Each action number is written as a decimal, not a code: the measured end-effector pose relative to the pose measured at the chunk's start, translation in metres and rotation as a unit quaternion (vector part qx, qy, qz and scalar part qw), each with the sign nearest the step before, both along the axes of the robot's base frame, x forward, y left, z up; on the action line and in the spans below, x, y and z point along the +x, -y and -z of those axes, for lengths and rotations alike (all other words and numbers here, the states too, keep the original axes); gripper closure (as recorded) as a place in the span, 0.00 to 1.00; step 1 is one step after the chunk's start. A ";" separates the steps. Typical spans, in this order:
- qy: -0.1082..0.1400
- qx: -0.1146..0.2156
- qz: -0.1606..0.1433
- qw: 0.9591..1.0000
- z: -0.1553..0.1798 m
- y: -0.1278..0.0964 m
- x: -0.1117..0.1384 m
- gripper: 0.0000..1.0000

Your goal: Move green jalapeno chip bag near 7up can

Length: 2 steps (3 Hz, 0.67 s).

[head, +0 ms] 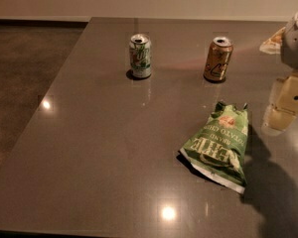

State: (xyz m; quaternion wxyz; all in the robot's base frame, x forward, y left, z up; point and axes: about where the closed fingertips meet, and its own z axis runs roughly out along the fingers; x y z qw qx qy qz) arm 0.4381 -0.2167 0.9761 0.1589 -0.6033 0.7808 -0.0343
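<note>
The green jalapeno chip bag lies flat on the dark table, right of the middle, its white lettering upside down to the camera. The 7up can stands upright at the back, left of centre, well apart from the bag. My gripper hangs at the right edge of the view, above the table and just right of the bag's top end, not touching it. Its cream-coloured body casts a dark shadow beside the bag.
A gold-brown can stands upright at the back, right of the 7up can and behind the bag. The grey table ends at the left over a dark floor. A pale object sits at the far right edge.
</note>
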 end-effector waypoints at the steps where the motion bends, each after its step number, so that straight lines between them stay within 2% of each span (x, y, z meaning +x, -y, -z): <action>1: 0.000 0.000 0.000 1.000 0.000 0.000 0.000 0.00; 2: -0.003 -0.006 -0.007 1.000 0.004 -0.002 0.002 0.00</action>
